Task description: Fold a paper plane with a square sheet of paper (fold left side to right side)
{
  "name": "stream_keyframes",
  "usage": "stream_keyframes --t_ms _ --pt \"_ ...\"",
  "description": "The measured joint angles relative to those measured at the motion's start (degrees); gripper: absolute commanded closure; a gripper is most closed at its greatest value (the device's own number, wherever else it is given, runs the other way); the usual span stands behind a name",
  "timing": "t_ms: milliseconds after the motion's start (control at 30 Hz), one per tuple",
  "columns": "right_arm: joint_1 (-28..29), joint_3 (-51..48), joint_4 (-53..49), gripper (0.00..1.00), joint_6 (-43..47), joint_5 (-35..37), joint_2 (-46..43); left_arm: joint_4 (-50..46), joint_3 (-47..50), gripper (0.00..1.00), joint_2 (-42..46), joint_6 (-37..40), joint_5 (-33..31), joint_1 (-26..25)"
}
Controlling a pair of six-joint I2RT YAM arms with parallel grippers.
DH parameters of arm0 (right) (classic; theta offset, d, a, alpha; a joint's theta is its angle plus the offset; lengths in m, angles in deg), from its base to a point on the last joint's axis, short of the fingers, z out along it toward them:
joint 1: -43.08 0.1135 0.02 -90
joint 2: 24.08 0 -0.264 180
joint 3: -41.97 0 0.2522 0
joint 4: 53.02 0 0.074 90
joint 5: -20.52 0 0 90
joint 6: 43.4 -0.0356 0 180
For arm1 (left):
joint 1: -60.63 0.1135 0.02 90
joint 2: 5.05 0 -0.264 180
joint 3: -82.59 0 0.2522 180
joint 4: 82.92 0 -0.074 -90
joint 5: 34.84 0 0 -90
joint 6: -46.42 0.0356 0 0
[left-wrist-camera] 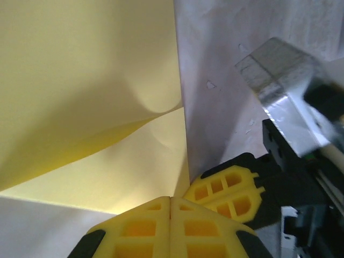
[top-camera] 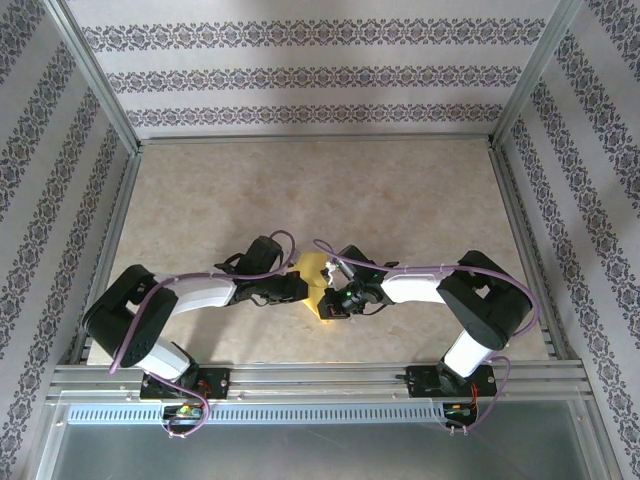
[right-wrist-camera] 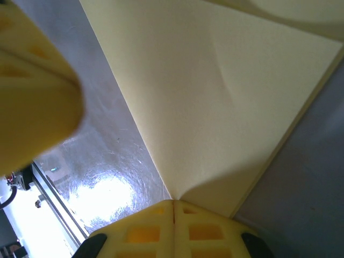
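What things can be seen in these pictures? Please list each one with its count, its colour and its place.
sheet of paper: one, bright yellow, near the middle of the table, between the two grippers, one layer lifted and curved
table: one, beige marbled top, under everything
walls: three, pale with dark patterned stripes, at the back and both sides
metal rail: one, silver, along the near edge, carrying both arm bases
cables: two, purple, one along each arm
left arm: one, black and white, reaching in from the left
right arm: one, black and white, reaching in from the right
left gripper: one, yellow fingers, shut on the paper
right gripper: one, yellow fingers, shut on the paper
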Motion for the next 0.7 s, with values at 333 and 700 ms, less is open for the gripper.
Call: stream_keyframes --t_ms 333,700 --pt "0.0 0.1 -0.2 1.00 0.0 0.0 0.0 0.9 -1.4 0.97 -4.6 -0.8 -2.0 0.0" --pt "0.0 1.0 -1.6 1.00 -0.3 0.1 -0.1 -0.9 -1.7 0.99 -5.2 -1.4 -3.3 0.0"
